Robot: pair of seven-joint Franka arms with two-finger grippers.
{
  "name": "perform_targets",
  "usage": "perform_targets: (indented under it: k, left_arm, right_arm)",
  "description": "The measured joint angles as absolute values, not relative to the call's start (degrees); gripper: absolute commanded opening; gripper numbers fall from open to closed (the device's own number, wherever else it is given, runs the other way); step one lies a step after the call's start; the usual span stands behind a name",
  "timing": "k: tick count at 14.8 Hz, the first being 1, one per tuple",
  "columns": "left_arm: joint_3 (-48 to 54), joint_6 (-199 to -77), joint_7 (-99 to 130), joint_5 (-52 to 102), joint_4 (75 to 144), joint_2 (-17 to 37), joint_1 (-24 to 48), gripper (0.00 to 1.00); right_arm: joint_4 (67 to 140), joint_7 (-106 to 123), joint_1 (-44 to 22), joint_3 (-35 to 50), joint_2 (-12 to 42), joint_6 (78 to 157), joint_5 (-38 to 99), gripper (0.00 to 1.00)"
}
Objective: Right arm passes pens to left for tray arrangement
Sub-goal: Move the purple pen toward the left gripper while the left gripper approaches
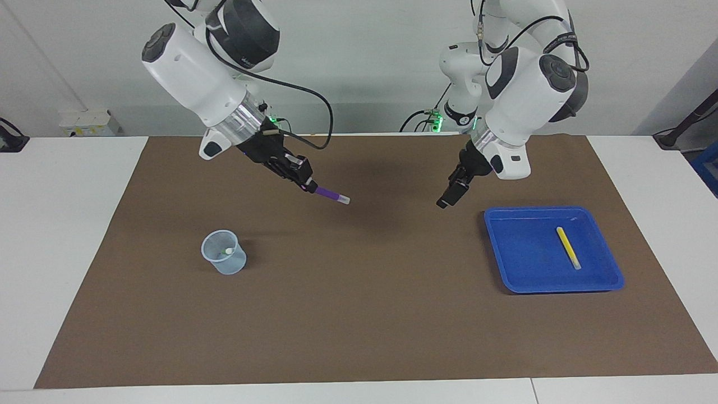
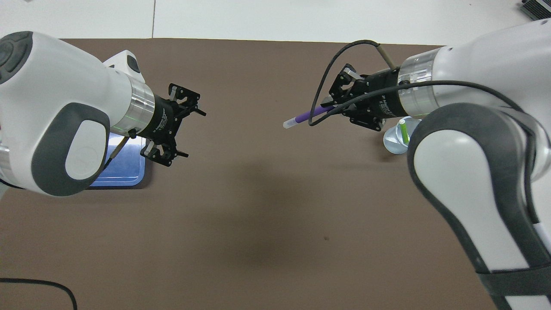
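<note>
1. The blue tray lies on the brown mat toward the left arm's end of the table, and serves as the landmark here.
2. The yellow pen lies flat inside the tray, on its floor, slanted and touching no rim.
3. The left gripper hangs in the air over the mat beside the middle of the tray's side that faces the right arm – its fingers are spread wide apart and hold nothing.
4. The right gripper is up over the mat, well apart from the tray toward the right arm's end; its fingertips are clamped on the purple pen.
5. That purple pen juts out of the gripper with its pale end pointing toward the tray and the left gripper – a clear gap lies between the pen tip and the left gripper.
6. A small translucent cup stands on the mat well apart from the tray, toward the right arm's end, about as far from the robots as the tray.
7. The green pen stands in that cup, leaning against its wall.
</note>
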State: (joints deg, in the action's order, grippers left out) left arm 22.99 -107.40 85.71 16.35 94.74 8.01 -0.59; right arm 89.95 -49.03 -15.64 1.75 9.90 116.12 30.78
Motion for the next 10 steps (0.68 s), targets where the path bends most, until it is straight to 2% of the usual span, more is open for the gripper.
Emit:
perform_targets:
  k: [4, 10]
  left_arm:
    - [23.55, -114.78, 107.63, 16.44, 94.81, 7.99, 3.59, 1.00]
    - [23.73, -132.08, 124.67, 16.49, 98.56, 8.22, 10.81, 1.00]
  right_arm:
    - [91.70, -54.65, -18.94, 1.76, 10.33, 122.76, 32.77, 0.02]
    - [91.76, -55.83, -19.63, 1.74, 10.51, 123.93, 32.92, 0.02]
